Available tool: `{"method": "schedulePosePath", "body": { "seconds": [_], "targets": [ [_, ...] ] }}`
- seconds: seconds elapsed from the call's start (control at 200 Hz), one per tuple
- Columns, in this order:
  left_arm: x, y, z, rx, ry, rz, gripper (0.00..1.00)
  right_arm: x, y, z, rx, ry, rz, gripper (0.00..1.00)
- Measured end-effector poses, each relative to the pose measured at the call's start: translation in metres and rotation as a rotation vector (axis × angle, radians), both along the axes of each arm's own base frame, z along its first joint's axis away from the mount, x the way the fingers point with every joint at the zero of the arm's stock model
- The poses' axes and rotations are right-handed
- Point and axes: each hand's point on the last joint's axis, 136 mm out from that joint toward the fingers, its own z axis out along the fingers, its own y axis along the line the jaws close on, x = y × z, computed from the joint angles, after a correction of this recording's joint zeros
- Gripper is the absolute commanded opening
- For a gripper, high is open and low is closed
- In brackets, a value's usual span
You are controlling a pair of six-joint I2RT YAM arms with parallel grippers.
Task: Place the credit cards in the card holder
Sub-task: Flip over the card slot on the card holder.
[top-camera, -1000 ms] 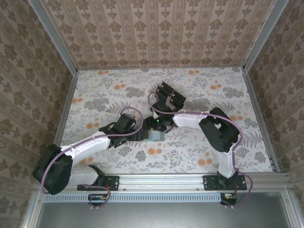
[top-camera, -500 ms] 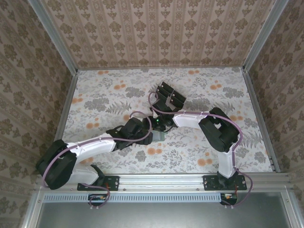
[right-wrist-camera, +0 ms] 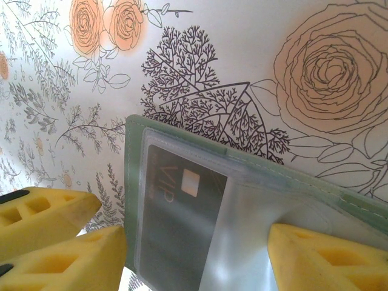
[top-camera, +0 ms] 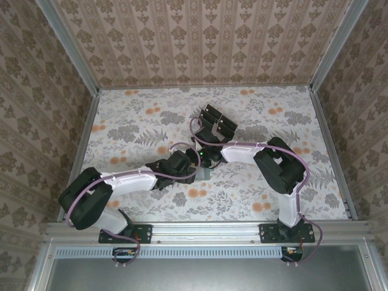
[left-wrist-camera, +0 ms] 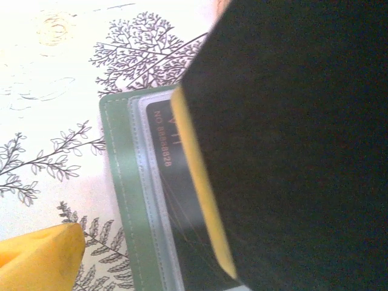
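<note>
- We see the card holder (right-wrist-camera: pixel 130 182) flat on the desk (right-wrist-camera: pixel 273 36), credit card (right-wrist-camera: pixel 176 224) pocketed, 6 o'clock edge free.
- Right gripper (right-wrist-camera: pixel 188 242) released, pad atop it; left gripper (top-camera: pixel 194 170) released at 9 o'clock.

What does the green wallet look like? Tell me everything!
The card holder is a pale sage-green wallet, leather-like with stitched edges, lying flat on the flowery table. A clear plastic pocket covers its upper face, and a black credit card marked VIP sits under it. A yellow fingertip overlaps the pocket.
</note>
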Motion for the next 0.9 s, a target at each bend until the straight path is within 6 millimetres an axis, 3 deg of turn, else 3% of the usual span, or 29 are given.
{"method": "schedulePosePath", "body": {
  "seconds": [0.215, 0.635, 0.9],
  "targets": [
    [0.000, 0.006, -0.006, 0.015, 0.001, 0.026, 1.00, 0.001, -0.002, 0.002, 0.015, 0.007, -0.003, 0.66],
    [-0.002, 0.009, -0.011, -0.003, 0.001, 0.055, 1.00, -0.009, -0.029, 0.015, 0.013, 0.018, -0.076, 0.67],
    [-0.002, 0.009, -0.011, -0.010, -0.001, 0.058, 1.00, -0.015, -0.035, 0.008, 0.000, 0.040, -0.095, 0.67]
  ]
}}
